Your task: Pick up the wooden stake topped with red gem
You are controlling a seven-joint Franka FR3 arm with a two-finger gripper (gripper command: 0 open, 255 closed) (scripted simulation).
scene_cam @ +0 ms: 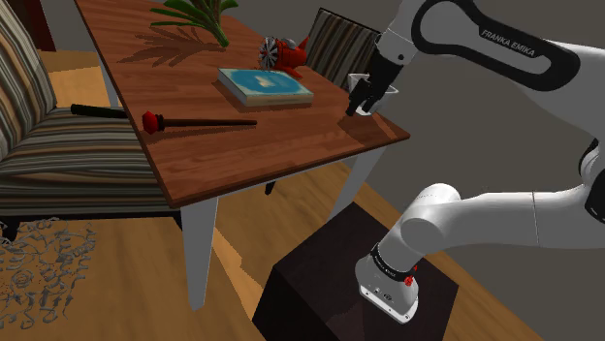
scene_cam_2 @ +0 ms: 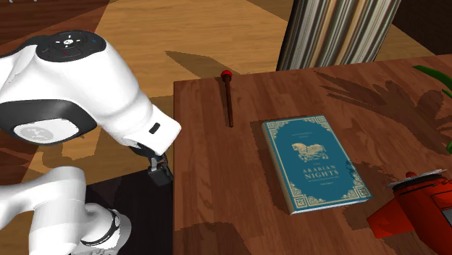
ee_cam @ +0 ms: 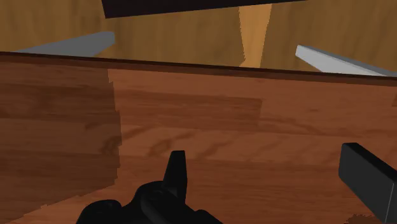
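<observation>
On the dark stand (scene_cam: 330, 281), the white arm, reaching up and over the wooden table (scene_cam: 281, 145). Above the table's edge closest to the stand, the black gripper (scene_cam: 364, 105), pointing down, fingers (ee_cam: 177, 167) spread wide, clasping nothing, bare tabletop beneath them. Farther in, a teal book (scene_cam: 264, 85) lying flat, "Arabian Nights" on its cover. Near the book and well apart from the gripper, the stake (scene_cam: 199, 122): a dark rod lying flat on the tabletop, red gem at the end close to the table's edge on the shoulder view's left. Beyond the book, a red toy plane (scene_cam: 286, 53); past that, green leaves (scene_cam: 199, 15). Alongside the table, on the shoulder view's left, a striped chair (scene_cam: 58, 136).
</observation>
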